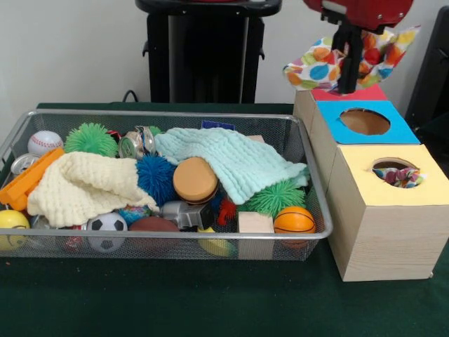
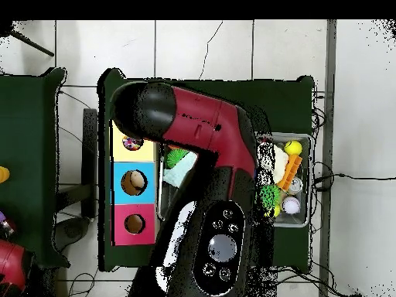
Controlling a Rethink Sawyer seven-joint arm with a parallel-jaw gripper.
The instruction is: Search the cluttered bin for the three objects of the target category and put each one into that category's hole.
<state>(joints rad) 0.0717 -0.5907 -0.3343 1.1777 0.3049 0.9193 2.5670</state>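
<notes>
My gripper (image 1: pixel 349 76) hangs at the top right of the front view, shut on a polka-dot fabric bundle (image 1: pixel 321 64). It holds the bundle in the air above the near end of the pale wooden box (image 1: pixel 382 239), by the yellow surround. A second polka-dot bundle (image 1: pixel 400 177) sits inside the yellow-surrounded hole (image 1: pixel 384 166), which also shows in the overhead view (image 2: pixel 132 144). The wire mesh bin (image 1: pixel 168 114) stands left of the box. No other polka-dot bundle shows in it. In the overhead view my arm hides the gripper and most of the bin (image 2: pixel 309 178).
The bin holds a cream knitted cloth (image 1: pixel 84 186), a mint cloth (image 1: pixel 231 158), green (image 1: pixel 91 139) and blue (image 1: pixel 156 177) spiky balls, a small basketball (image 1: pixel 295 220), a soccer ball (image 1: pixel 106 230) and a baseball (image 1: pixel 45 142). The blue-surrounded hole (image 1: pixel 365 121) lies between the yellow and red (image 1: pixel 372 93) surrounds.
</notes>
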